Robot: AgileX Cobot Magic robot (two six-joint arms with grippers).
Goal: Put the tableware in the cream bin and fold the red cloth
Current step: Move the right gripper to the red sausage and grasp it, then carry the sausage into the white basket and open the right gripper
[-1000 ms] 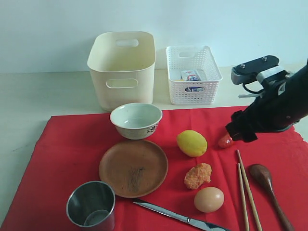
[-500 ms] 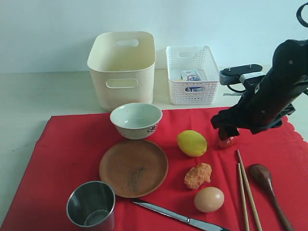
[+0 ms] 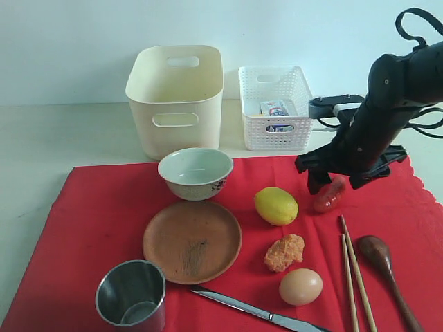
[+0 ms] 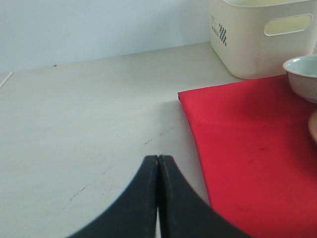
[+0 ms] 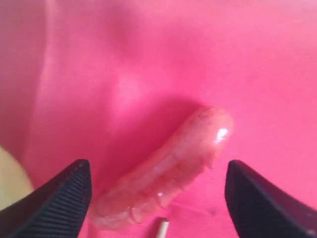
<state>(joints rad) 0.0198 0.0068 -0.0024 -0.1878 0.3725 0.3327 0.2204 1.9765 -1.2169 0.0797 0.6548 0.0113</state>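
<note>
Tabletop [image 3: 62,138]: pale and bare on my left, plain pale wall [image 3: 69,41] behind.
Cloth [image 3: 97,207]: red, spread flat under the bowl [image 3: 196,173], plate [image 3: 192,241], cup [image 3: 131,297], knife [image 3: 256,312], chopsticks [image 3: 353,270] and spoon [image 3: 384,266].
Bin [image 3: 176,97]: behind the cloth, beside a white basket [image 3: 277,131].
Right fingers [image 5: 59,203]: wide, straddling a red sausage-looking thing [image 5: 168,168] on the cloth; chopsticks near, not between them.
Left fingers [image 4: 143,198]: pressed together over bare tabletop, just beside my cloth corner.

We see the white bowl [image 3: 196,173], brown plate [image 3: 192,241], steel cup [image 3: 131,296], knife [image 3: 256,313], chopsticks [image 3: 354,277] and spoon [image 3: 384,266] on the flat red cloth [image 3: 104,221], the cream bin [image 3: 176,97] standing behind.
</note>
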